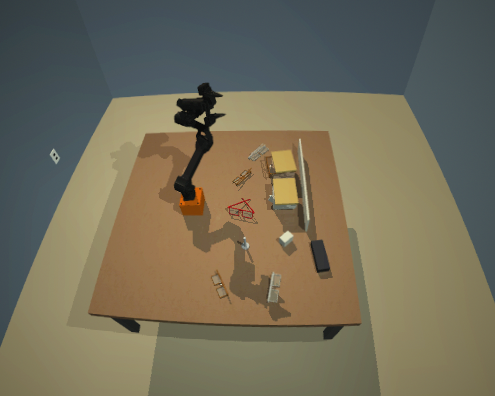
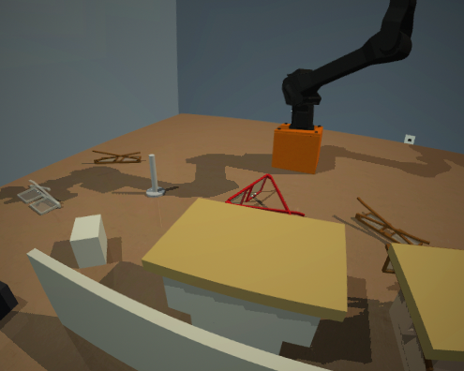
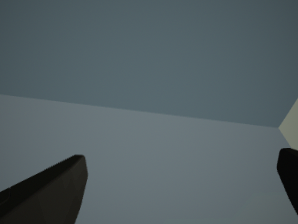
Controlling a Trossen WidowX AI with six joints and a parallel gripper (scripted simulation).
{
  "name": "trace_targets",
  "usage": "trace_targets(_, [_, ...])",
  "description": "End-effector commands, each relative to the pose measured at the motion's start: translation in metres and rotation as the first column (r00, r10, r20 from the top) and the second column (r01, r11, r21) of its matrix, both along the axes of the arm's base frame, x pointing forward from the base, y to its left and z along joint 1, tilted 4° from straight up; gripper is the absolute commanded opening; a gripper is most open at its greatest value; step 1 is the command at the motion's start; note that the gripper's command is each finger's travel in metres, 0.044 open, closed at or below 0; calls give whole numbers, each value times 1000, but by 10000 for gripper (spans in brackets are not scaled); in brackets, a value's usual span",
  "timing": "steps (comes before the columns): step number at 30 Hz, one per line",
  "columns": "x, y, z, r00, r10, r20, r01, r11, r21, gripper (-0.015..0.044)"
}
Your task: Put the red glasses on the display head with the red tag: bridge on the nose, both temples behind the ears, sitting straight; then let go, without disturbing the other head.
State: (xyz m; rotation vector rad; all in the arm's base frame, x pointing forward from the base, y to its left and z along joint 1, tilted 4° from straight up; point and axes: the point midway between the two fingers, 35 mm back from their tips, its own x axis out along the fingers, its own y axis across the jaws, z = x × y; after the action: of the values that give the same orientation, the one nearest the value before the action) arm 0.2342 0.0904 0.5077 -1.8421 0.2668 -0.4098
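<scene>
- arm (image 1: pixel 195 160): black, six-joint, rising from an orange base block (image 1: pixel 192 204) near the table's left-middle; it leans up and away toward the far table edge, folded at the top, high above the table.
- gripper (image 1: pixel 214 105): at the top of the fold, pointing off toward the wall; jaws spread wide, holding nothing. in the wrist view the two dark fingers frame only blue-grey wall and a sliver of floor.
- red glasses (image 1: pixel 242 209): one pair, lying on the brown table (image 1: pixel 133 280) just right of the base block, temples crossed, well apart from the gripper, beside the nearer head.
- display heads: two, each seen mainly as a tan flat top (image 1: pixel 285 192) (image 1: pixel 283 161), side by side in front of a pale upright panel (image 1: pixel 303 185). tags cannot be made out.
- other glasses: three brown pairs (image 1: pixel 243 177) (image 1: pixel 220 286), two grey pairs (image 1: pixel 257 151) (image 1: pixel 274 287).
- one small grey post on a round foot (image 1: pixel 244 244).
- one white cube (image 1: pixel 285 238).
- one black case (image 1: pixel 320 255).
- no readable writing.
</scene>
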Motion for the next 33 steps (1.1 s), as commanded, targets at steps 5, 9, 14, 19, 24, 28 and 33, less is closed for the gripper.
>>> trace_targets(5, [0, 0, 0, 1000, 0, 0, 0, 1000, 0, 440])
trace_targets(9, [-1, -1, 1, 1000, 7, 8, -7, 1000, 10, 414])
trace_targets(14, [-37, -17, 35, 966, 153, 208, -193, 963, 186, 282])
trace_targets(19, [-73, -46, 66, 876, 251, 411, -392, 868, 305, 200])
trace_targets(24, [-100, -88, 84, 765, 264, 587, -557, 729, 397, 200])
trace_targets(28, [-112, -130, 89, 679, 217, 701, -661, 596, 455, 200])
trace_targets(33, [-113, -152, 90, 610, 209, 764, -737, 505, 449, 200])
